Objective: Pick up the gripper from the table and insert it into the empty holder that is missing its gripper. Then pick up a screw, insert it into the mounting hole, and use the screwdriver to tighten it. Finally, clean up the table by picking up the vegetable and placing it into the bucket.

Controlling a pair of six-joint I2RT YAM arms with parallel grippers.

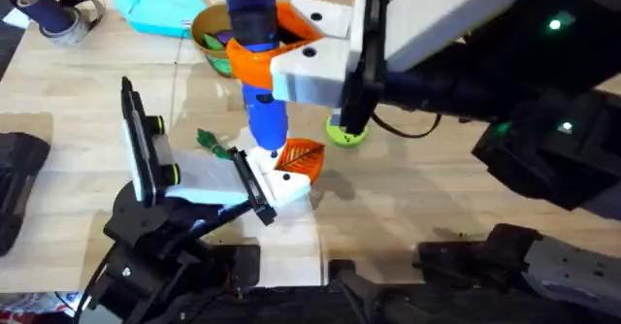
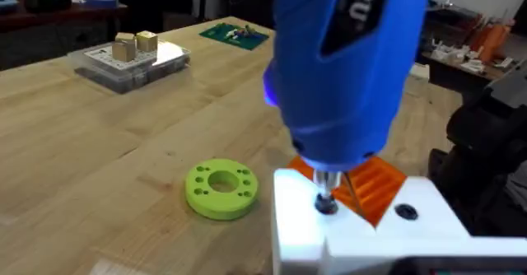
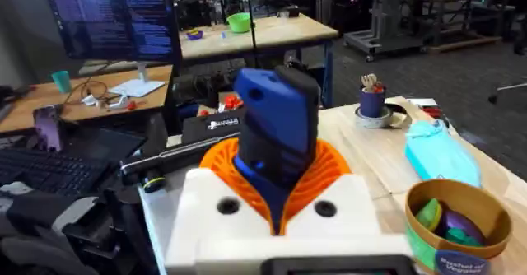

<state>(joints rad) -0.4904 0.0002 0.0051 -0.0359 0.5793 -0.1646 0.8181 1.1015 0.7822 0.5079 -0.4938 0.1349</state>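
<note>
My right gripper (image 1: 291, 57) is shut on the blue screwdriver (image 1: 260, 67), orange pads on both sides of its body (image 3: 276, 127). The screwdriver points down, its metal tip (image 2: 326, 201) set in a hole of the white gripper piece (image 1: 283, 183) with the orange finger (image 1: 303, 156). That piece sits at my left gripper (image 1: 257, 183), against the black bar of the holder (image 1: 250, 180). The dark green vegetable (image 1: 213, 142) lies on the table (image 1: 408, 188) just left of the screwdriver. The bucket (image 1: 215, 33) stands at the back, with toy pieces inside (image 3: 451, 221).
A bright green disc with holes (image 1: 344, 133) lies right of the white piece (image 2: 221, 189). A light blue pouch (image 1: 155, 9) and a tape roll (image 1: 70, 23) lie at the back left. A clear box (image 2: 132, 61) rests farther off on the table.
</note>
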